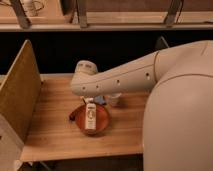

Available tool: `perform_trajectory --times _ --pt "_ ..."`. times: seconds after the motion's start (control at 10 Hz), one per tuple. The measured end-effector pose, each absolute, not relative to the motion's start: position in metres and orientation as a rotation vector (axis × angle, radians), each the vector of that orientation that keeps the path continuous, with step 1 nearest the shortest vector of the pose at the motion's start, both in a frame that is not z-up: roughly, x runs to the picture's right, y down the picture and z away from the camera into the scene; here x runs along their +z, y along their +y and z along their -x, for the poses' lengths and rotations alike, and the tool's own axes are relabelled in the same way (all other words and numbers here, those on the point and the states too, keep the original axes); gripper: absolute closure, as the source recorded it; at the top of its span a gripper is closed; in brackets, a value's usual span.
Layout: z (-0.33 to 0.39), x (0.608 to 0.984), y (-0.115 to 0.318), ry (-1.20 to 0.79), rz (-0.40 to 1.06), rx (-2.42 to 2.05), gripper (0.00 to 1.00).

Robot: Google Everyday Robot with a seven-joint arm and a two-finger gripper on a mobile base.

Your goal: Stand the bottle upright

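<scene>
Hand [95, 102] below arm wrist, directly above rear rim of orange bowl [103, 126], fingers spread, gripping nothing. Bottle [90, 118] lying flat across bowl, label up. White cup [115, 100] behind bowl on bench [52, 135].

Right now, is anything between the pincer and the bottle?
Nothing visible. The pincer hangs under the wrist just above the bottle, which lies across the orange bowl; the white cup stands off to the side.
</scene>
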State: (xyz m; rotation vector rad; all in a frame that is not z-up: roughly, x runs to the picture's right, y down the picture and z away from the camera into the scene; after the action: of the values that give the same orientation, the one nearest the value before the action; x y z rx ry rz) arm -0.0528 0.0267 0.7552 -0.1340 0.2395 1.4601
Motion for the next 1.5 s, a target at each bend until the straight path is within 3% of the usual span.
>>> perform_trajectory --times 1.5 --pt "0.039 0.771 0.037 0.271 0.127 1.52 0.2"
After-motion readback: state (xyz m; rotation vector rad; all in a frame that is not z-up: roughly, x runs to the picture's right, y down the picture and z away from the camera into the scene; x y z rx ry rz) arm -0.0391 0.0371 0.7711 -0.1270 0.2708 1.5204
